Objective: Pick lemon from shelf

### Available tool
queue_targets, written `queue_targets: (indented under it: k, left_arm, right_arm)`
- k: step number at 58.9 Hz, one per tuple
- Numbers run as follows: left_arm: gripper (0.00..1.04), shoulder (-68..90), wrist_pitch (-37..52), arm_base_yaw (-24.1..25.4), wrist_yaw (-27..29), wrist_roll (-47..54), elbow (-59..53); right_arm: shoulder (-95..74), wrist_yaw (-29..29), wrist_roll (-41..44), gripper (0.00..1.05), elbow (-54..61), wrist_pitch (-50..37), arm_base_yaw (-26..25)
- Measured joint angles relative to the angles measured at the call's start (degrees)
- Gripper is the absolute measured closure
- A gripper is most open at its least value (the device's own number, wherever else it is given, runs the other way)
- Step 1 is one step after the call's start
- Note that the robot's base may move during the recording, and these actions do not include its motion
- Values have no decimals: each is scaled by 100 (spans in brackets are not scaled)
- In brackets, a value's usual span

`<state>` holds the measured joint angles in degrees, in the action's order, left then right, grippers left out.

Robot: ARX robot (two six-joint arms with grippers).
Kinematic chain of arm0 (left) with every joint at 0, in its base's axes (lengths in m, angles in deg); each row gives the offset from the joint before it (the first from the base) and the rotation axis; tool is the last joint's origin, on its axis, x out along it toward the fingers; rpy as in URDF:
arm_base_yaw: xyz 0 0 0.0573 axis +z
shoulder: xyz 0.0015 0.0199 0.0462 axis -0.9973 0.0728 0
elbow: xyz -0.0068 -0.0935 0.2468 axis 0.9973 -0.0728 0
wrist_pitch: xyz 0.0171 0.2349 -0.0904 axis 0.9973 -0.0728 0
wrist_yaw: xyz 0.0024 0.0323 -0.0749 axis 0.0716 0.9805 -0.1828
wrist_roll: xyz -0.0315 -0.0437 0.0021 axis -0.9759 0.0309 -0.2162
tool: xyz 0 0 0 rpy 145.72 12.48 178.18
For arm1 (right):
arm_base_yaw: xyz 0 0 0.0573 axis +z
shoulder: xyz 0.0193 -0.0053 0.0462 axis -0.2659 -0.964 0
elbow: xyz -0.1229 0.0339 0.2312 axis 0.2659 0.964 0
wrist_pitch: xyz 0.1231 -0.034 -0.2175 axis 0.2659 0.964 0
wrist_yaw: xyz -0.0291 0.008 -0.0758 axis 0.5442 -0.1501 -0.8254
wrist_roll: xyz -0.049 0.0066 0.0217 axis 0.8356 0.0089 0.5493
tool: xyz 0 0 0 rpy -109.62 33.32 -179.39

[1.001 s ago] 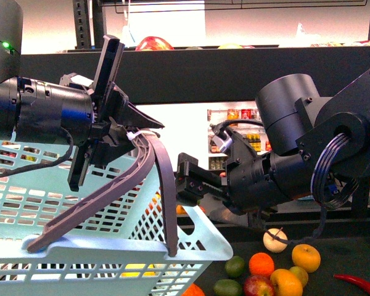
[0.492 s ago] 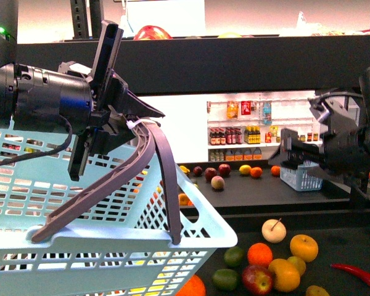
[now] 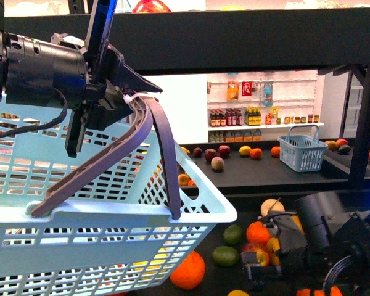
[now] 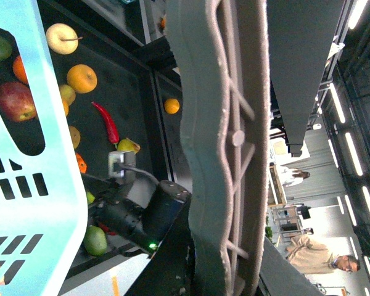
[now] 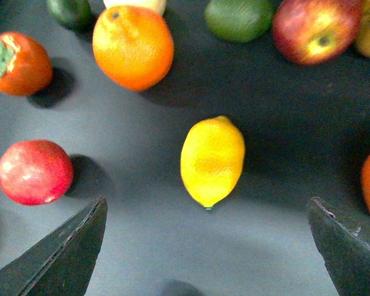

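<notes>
Lemon lies on dark shelf tray, apart from neighbours: orange beyond it, red fruit off to one side, lime and apple further off. Right gripper hovers over tray, jaws spread wide, holding nothing; lemon sits centred between the two fingertips, just ahead of them, no contact seen. Right arm low, angled down toward fruit. Left gripper raised, jaws clamped on grey handle of pale-blue basket.
</notes>
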<state>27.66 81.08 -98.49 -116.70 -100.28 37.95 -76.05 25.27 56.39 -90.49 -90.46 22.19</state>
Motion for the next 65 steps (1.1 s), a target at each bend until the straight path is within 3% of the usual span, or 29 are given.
queue_targets:
  k: [21,65]
  left_arm:
    - [95,0,0,0,7,4,0]
    - [95,0,0,0,0,4,0]
  right_arm:
    - [-1436,-957,319,7,-1460,433,457]
    - [-3198,-1495,463,7,-4109,1904,535]
